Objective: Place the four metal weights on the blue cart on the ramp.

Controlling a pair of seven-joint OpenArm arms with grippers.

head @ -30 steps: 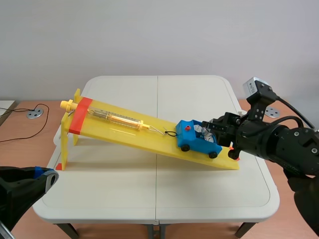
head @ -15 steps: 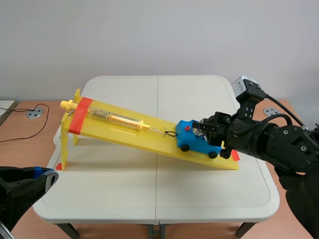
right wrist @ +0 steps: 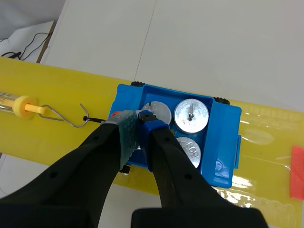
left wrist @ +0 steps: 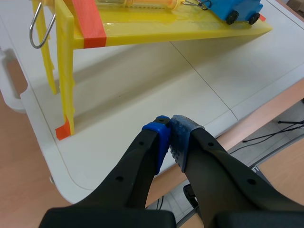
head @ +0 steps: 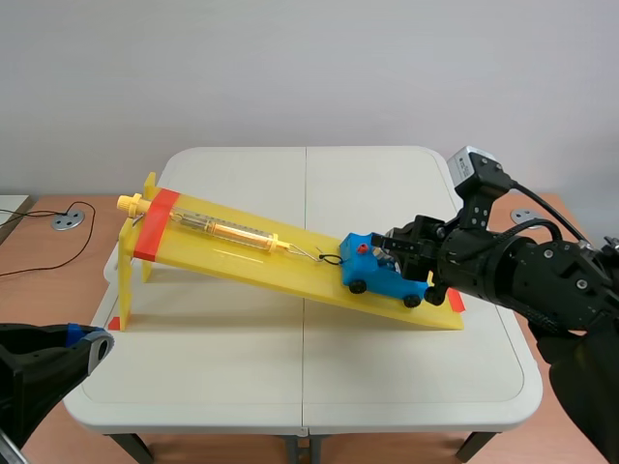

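Table (head: 290,377): carries the whole rig. The left gripper (left wrist: 170,124) hangs over its near edge, pads pressed together on nothing, well apart from the work.
Ramp (head: 280,269): yellow incline, with its high end toward the left arm and its low end under the right arm.
Right gripper (right wrist: 142,118): directly above the blue cart. The claw is narrow, with only a slit between the pads. A small pale piece at the tips is judged to be the stem of the fourth weight (right wrist: 143,114).
Blue cart (right wrist: 223,128): sits low on the ramp, tied by a hook (right wrist: 66,118) to the spring scale (head: 230,231).
Metal weights (right wrist: 192,115): three discs lie in the cart's tray, and the corner under the fingers is hidden.
Step in hand: seating the last weight, judged late in the task.
Next move: lower straight into the free corner, then open the claw without nudging the cart. The cart is held on the slope by the spring scale.
Right wrist view only: shows the tray's contents and the disc count.
Scene view only: shows the cart's place on the slope, but the right arm hides the load.
Left wrist view only: shows the ramp's legs and the cart's wheels, not the tray.
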